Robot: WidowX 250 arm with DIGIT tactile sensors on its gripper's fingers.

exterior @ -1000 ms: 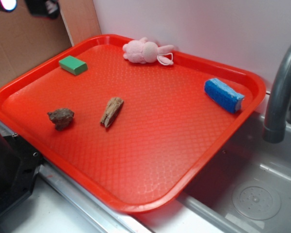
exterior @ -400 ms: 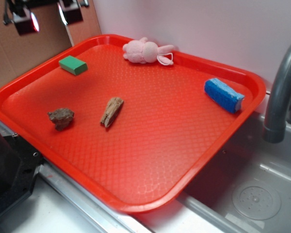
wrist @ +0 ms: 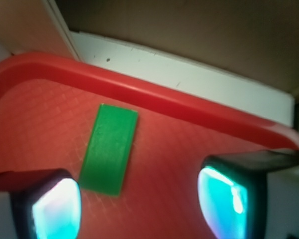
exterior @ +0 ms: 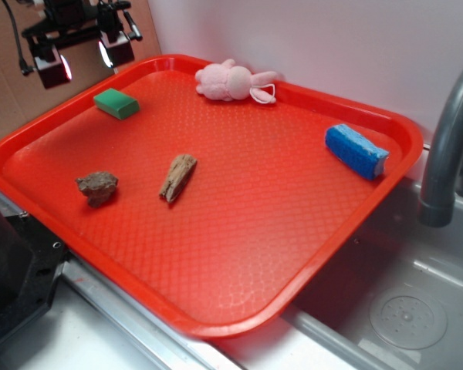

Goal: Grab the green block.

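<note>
A: Where do we stand relative to the green block (exterior: 116, 103)?

B: Our claw (exterior: 83, 60) hangs above the far-left corner of the red tray (exterior: 239, 308), up and slightly outward of the block, not touching it. In the wrist view the green block (wrist: 109, 149) lies toward the left finger (wrist: 55, 209), not centred in the gap.

A: And its long axis?

B: It runs nearly along our view, tilted a little, so the long sides face the fingers. We judge a small shift toward the block, then a descent, is needed.

A: Claw state?

B: Spread wide, nothing held.

A: How does the block look?

B: Flat, rectangular, matte green, rounded edges, lying flat just inside the tray rim, well apart from the pink plush (exterior: 233, 81) and blue block (exterior: 356, 151).
</note>
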